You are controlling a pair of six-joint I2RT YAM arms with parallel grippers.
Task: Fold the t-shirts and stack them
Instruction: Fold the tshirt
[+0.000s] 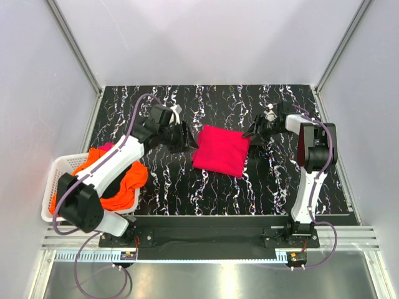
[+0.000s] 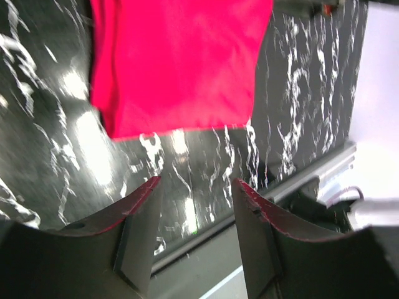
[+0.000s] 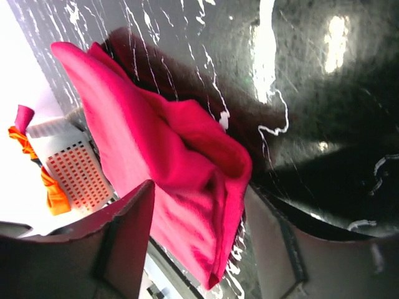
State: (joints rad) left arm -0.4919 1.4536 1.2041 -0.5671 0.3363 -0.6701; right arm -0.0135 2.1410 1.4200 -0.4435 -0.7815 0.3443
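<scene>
A magenta-red t-shirt (image 1: pixel 221 151) lies folded into a rough square in the middle of the black marbled table (image 1: pixel 187 187). My left gripper (image 1: pixel 189 142) hovers at its left edge; in the left wrist view the shirt (image 2: pixel 181 62) lies beyond the open left gripper (image 2: pixel 196 180), with only table between the fingers. My right gripper (image 1: pixel 252 138) sits at the shirt's right edge. In the right wrist view the folded corner of the shirt (image 3: pixel 168 156) shows between the wide-apart fingers of the right gripper (image 3: pixel 199 190), and nothing is pinched. More t-shirts, orange (image 1: pixel 121 187) and pink (image 1: pixel 106 147), spill from the basket.
A white slatted basket (image 1: pixel 55 190) stands at the table's left edge, beside the left arm; it also shows far off as the basket (image 3: pixel 68 168) in the right wrist view. Grey walls enclose the table on three sides. A metal rail (image 1: pixel 206 240) runs along the near edge.
</scene>
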